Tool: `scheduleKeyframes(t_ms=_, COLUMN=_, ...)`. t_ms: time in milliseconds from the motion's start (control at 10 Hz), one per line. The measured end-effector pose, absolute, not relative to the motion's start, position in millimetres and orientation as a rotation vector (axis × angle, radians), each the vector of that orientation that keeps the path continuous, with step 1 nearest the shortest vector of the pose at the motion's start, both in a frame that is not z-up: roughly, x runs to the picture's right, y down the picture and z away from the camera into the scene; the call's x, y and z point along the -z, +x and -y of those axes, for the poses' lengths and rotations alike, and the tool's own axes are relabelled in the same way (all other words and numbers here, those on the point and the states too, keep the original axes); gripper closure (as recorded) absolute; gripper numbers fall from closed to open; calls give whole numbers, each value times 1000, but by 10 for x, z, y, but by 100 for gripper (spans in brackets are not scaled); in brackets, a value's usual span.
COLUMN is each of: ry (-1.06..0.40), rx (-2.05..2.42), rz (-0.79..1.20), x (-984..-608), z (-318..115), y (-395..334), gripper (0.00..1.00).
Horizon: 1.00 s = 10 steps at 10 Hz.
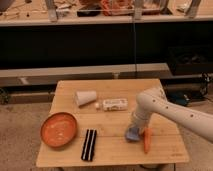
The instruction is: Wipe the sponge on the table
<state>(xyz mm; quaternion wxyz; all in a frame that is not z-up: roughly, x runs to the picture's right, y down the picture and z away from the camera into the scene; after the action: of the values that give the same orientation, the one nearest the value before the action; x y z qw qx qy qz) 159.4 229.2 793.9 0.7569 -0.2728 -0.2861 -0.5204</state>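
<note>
The blue-grey sponge (133, 134) is held over the light-wood table (112, 147), right of centre near the front. My gripper (135, 126) comes down from the white arm on the right and holds the sponge between its fingers, covering part of it. The sponge's lower part shows. An orange carrot (146, 140) lies right beside the sponge, touching or nearly touching it.
An orange bowl (59, 129) sits at the front left, a black ribbed block (89, 144) beside it. A tipped white cup (85, 97), a small white ball (97, 105) and a white packet (115, 104) lie mid-table. A long grey shelf bench (75, 70) runs behind.
</note>
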Motion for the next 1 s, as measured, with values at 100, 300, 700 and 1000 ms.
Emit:
scheduleKeyframes(t_ms=100, ry=-604, rx=1142, rz=613, x=-7968, z=-2249, y=1521, gripper=86)
scheduleKeyframes(t_ms=300, ry=-624, rx=1163, rz=592, x=-8035, z=-2212, y=1339, gripper=86)
scheduleKeyframes(t_ms=700, ry=-652, rx=1210, rz=557, x=-8147, z=-2119, y=992, gripper=93)
scheduleKeyframes(t_ms=1000, ry=-662, rx=1248, rz=560, x=-8228, z=-2128, y=746, gripper=93)
